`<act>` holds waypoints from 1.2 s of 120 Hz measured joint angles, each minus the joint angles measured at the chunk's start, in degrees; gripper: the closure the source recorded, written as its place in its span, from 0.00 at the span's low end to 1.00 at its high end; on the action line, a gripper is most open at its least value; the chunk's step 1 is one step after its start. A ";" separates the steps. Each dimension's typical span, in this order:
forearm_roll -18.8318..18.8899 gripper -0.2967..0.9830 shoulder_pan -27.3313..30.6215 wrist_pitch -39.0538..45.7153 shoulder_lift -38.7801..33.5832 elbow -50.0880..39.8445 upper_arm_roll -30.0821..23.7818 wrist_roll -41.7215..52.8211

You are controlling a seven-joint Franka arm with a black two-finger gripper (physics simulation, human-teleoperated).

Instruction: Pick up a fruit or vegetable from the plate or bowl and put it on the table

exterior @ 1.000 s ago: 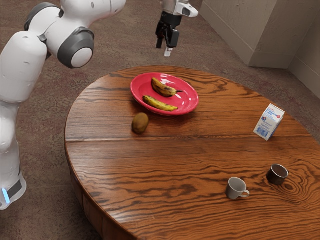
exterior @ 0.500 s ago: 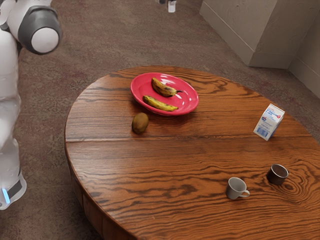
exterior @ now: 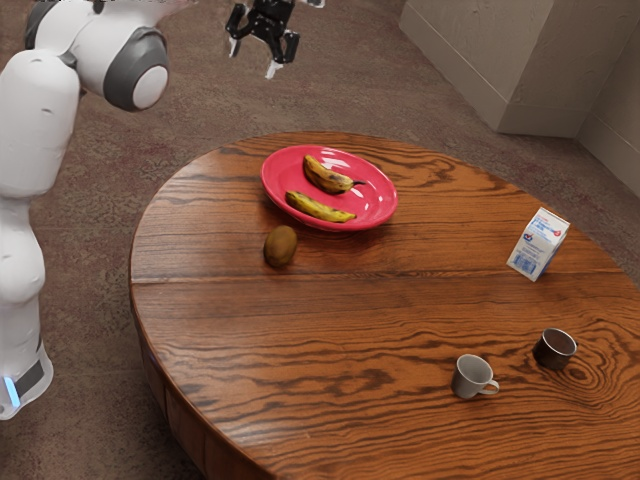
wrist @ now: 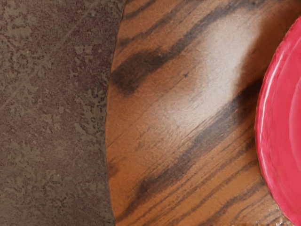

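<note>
My gripper (exterior: 254, 58) hangs high at the top of the exterior view, above and behind the plate, its two fingers spread apart with nothing between them. The red plate (exterior: 375, 205) stands near the table's far edge and holds two spotted bananas, one (exterior: 327, 176) farther back and a yellower one (exterior: 318, 208) in front. A brown kiwi (exterior: 281, 246) rests directly on the wooden table (exterior: 330, 300), beside the plate. In the wrist view, part of the red plate (wrist: 282, 122) appears next to bare wood.
A milk carton (exterior: 538, 244) stands toward the exterior view's right. Nearer the camera are a grey mug (exterior: 472, 377) and a dark metal cup (exterior: 554, 349). The table's curved edge (wrist: 107, 141) and the floor lie below my hand.
My gripper rose almost out of the exterior view, then came down again, now farther toward that view's left and with its fingers visibly spread. The bananas, plate and kiwi have not moved.
</note>
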 joint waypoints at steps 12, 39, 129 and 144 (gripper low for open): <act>-1.73 0.23 -0.20 2.28 0.47 -0.12 -10.43 -0.28; -3.41 0.23 -4.55 7.98 1.44 -4.52 -16.58 0.96; 6.68 0.23 -10.41 7.79 -0.83 -3.69 -16.37 26.78; 7.84 0.23 -12.84 6.14 -2.93 -3.82 -15.90 32.10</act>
